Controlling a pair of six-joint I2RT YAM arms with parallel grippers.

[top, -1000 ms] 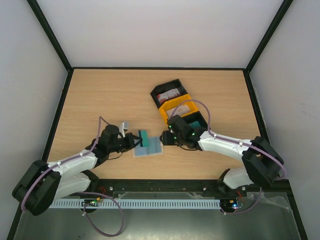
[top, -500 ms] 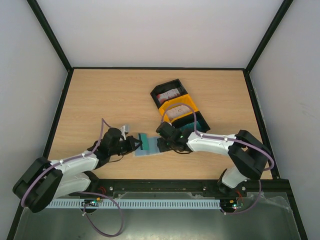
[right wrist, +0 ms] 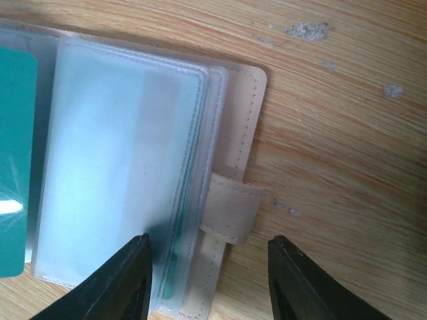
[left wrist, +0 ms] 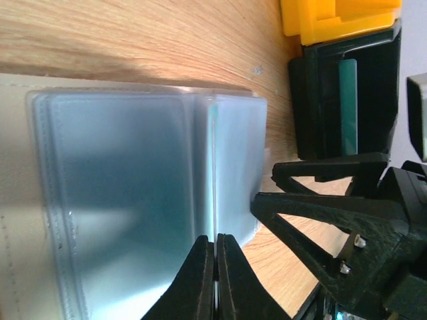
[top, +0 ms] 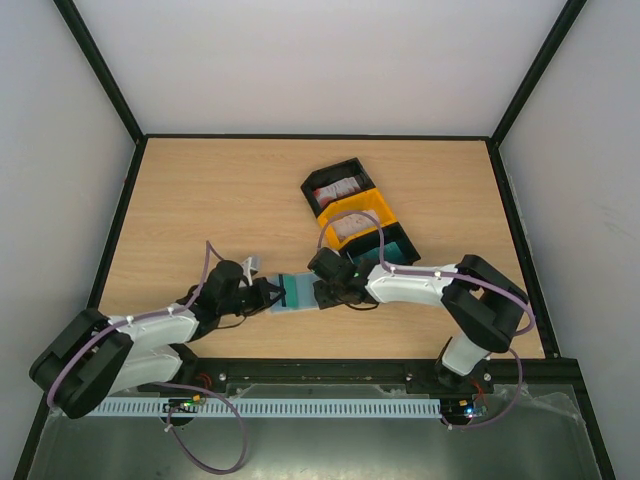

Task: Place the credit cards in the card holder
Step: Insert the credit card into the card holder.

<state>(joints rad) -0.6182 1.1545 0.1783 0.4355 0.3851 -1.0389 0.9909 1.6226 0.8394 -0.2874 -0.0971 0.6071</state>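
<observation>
The card holder lies open low in the middle of the overhead view, clear sleeves up, flat on the worktop between the two arms. The left pincer is pressed fully together on something thin that runs edge-on from its tips. This looks like the teal card, which shows at the left edge of the right wrist view, its rounded corner near a sleeve edge. The right pincer stands about half wide and holds nothing, its tips straddling the holder's beige strap at the bottom of that view.

The likeliest trouble is the card's corner catching on a stitched sleeve edge instead of slipping inside. A push would then buckle the leaf or shove the whole holder rightward, since nothing visibly pins it. If the right tips come down on the sleeves, they could press the pocket shut. The thin card may also twist in so slight a nip.
</observation>
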